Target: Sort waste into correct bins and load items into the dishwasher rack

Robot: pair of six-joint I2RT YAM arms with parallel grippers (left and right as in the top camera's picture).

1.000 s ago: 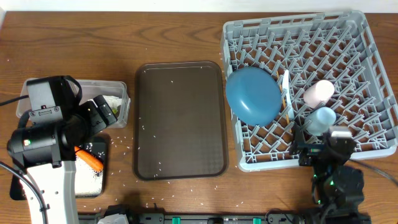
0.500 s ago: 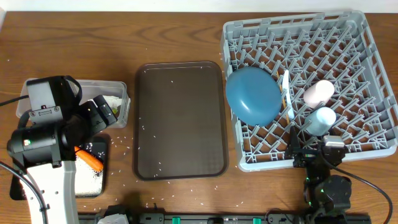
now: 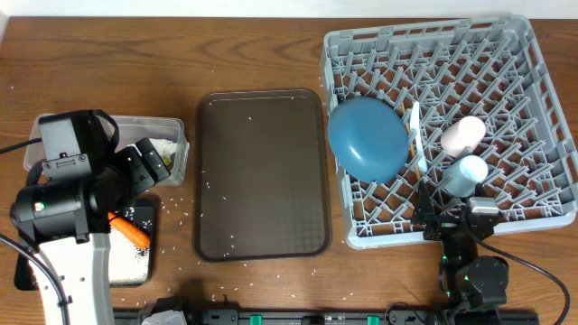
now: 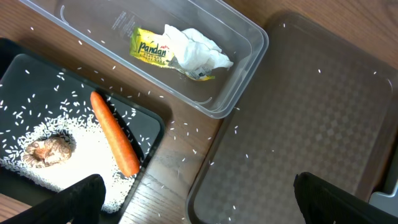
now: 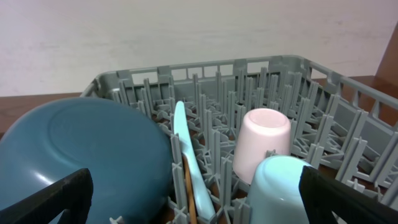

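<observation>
The grey dishwasher rack point(image 3: 506, 72) holds the upside-down blue bowl point(image 3: 368, 137), pale-blue spoon point(image 3: 414, 125), pink cup point(image 3: 462, 134) and blue cup point(image 3: 466, 172). In the right wrist view the bowl point(image 5: 81, 155), spoon point(image 5: 188, 155), a chopstick point(image 5: 188, 190), pink cup point(image 5: 264, 143) and blue cup point(image 5: 286, 190) stand ahead of my open, empty right gripper point(image 5: 196, 214). My left gripper point(image 4: 199, 211) is open and empty above the bins. The clear tub point(image 4: 249, 68) holds the wrapper point(image 4: 151, 51) and napkin point(image 4: 198, 53). The black tray point(image 4: 25, 68) holds the carrot point(image 4: 115, 134), rice point(image 4: 74, 168) and brownish lump point(image 4: 45, 149).
A large dark brown serving tray point(image 3: 262, 171) lies between the bins and the rack, with a few rice grains on it. Loose rice grains are scattered on the wooden table point(image 3: 190, 212) around the bins. My right gripper point(image 3: 452, 219) sits at the rack's front edge.
My right arm has dipped a little in front of the blue cup. The left arm has not moved.
</observation>
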